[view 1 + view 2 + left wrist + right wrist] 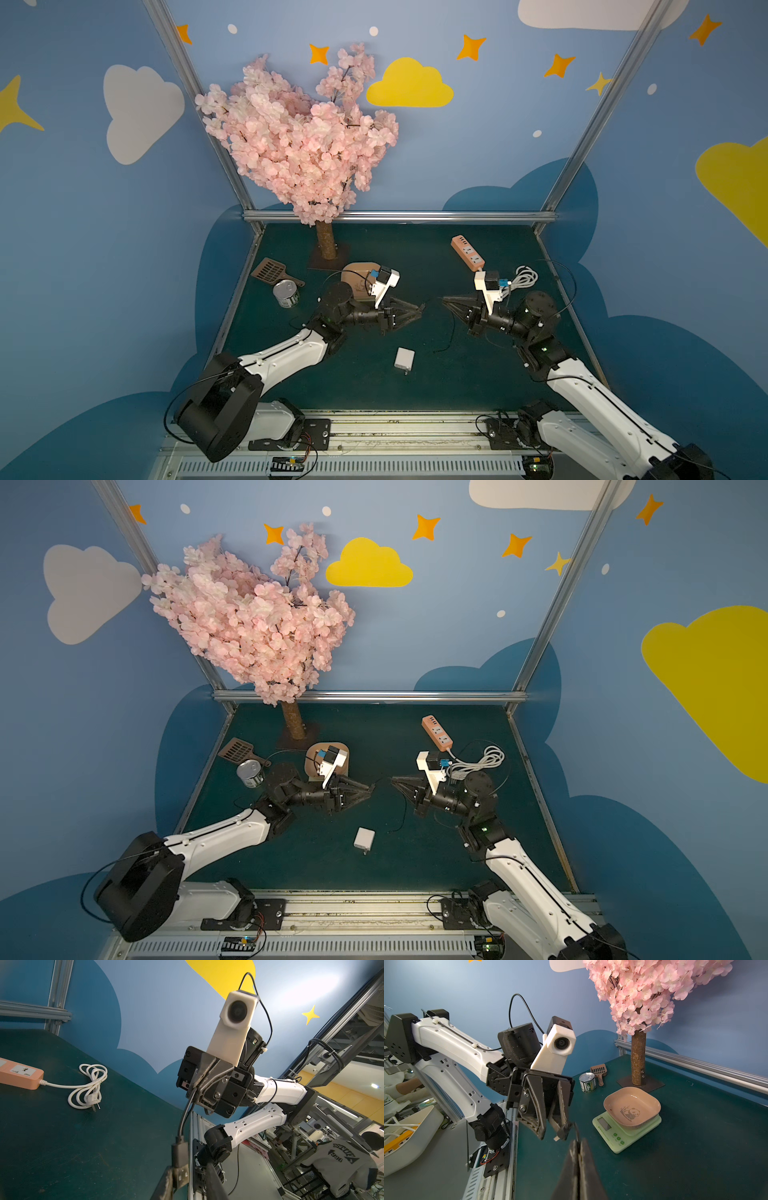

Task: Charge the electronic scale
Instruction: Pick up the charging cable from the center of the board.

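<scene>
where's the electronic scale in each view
Top view: electronic scale left of centre, half hidden by the left wrist camera.
Top view: same spot.
Left wrist: not in it.
Right wrist: in full view, tray and display showing.
Shared landmark: the tree trunk just behind it.

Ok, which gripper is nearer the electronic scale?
Left. The left gripper hangs close beside the electronic scale; the right gripper, pinching the black cable, faces it from farther across.

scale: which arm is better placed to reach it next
Probably left. The electronic scale sits close behind the left gripper, on that arm's side. The right gripper is across the middle, shut on the black cable.
</scene>
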Available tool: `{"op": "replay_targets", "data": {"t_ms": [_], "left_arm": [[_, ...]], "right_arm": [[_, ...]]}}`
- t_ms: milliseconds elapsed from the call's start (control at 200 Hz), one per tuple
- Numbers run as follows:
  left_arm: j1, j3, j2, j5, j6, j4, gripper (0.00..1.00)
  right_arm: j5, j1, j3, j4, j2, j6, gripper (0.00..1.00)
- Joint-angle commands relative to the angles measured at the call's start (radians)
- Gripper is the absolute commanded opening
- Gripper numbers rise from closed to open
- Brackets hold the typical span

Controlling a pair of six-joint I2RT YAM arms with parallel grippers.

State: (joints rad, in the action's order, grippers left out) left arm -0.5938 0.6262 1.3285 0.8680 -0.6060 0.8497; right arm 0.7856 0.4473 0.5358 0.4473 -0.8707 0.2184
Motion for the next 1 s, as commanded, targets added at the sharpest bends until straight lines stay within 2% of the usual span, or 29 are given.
{"op": "replay_targets", "data": {"t_ms": [0, 270, 831, 991], "left_arm": [[0.003, 0.000, -0.002, 0.024, -0.002, 0.047, 0.26], [0.003, 0.002, -0.009, 0.030, 0.003, 0.053, 0.17], [0.003, 0.021, -0.043, 0.028, 0.084, -0.032, 0.10], [0.003, 0.029, -0.056, 0.044, 0.120, -0.078, 0.10]], "right_arm": [[-0.003, 0.003, -0.011, 0.053, 0.008, 0.026, 0.00], [0.015, 0.004, -0.011, 0.064, 0.011, 0.030, 0.00], [0.153, -0.002, 0.094, -0.175, 0.025, -0.054, 0.04], [0.182, -0.006, 0.129, -0.249, 0.019, -0.085, 0.14]]}}
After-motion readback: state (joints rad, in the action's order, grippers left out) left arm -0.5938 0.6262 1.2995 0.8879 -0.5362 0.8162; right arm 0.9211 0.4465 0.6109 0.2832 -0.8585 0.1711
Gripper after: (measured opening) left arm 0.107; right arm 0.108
